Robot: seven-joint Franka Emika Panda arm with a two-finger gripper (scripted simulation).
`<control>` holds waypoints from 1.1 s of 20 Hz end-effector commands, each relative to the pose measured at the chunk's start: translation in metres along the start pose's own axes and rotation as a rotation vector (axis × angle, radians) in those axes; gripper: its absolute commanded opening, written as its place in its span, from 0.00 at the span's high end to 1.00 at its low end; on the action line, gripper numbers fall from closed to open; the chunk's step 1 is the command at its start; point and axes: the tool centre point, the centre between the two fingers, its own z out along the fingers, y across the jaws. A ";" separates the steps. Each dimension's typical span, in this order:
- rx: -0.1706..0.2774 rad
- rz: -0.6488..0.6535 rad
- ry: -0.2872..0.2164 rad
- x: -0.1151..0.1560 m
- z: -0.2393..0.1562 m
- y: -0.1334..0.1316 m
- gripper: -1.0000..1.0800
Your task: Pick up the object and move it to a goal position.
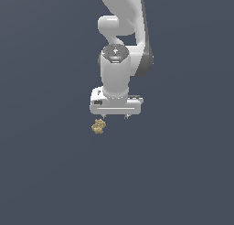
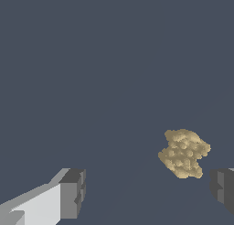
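object [image 2: 183, 153] lumpy in wrist view; gripper [image 2: 148, 194] fingers apart.

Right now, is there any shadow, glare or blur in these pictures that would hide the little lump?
Exterior view: flat, even light, no glare, no cast shadow I can make out; the object is small but sharp below the gripper. Wrist view: also sharp, the clump's bumps clearly shaded; one finger is in frame, the other is cut off at the edge.

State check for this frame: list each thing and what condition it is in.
gripper: open, empty, fingers apart, pointing down.
tan lumpy clump: not held, lying free on the dark surface, closer to one finger than the other.
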 end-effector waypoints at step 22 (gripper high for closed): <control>0.013 0.124 0.006 -0.005 0.009 0.034 0.04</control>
